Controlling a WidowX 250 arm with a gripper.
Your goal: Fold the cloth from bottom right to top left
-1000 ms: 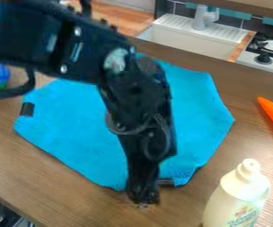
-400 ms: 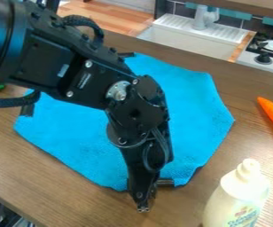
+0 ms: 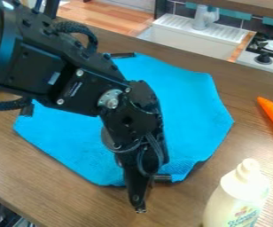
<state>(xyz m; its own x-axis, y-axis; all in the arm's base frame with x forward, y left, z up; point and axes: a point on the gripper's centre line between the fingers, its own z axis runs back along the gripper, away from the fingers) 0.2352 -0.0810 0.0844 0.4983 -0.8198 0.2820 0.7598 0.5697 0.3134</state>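
Blue cloth [image 3: 189, 104] lies across the middle of the frame, mostly spread on the brown counter [image 3: 62, 181]. Soft and light, by the look of it – textured, towel-like, limp enough to bend under its own weight. Should fold readily and not break; slipping or bunching likelier than damage. Thin edge, so a shallow pinch might lose it.

Best hold: the lower edge, right of bottom centre, near the dark tab [image 3: 162, 178]. Edge ripples just right of there, with shadow beneath; a lip may stand a little proud, which would help. Take a fair bite of fabric, lift low, carry toward upper left. Too small a pinch could drag the whole sheet along instead of folding it.

Black arm [image 3: 62, 73] enters at upper left, slants down over the cloth, then bends at the wrist so the gripper [image 3: 140, 209] points steeply downward. Tip at bottom centre, past the cloth's lower edge, low by the counter; contact with the wood not certain. Whether it is open or closed, or has any fabric – cannot tell from this side. White bottle [image 3: 235, 195] at lower right, well apart from the tip.
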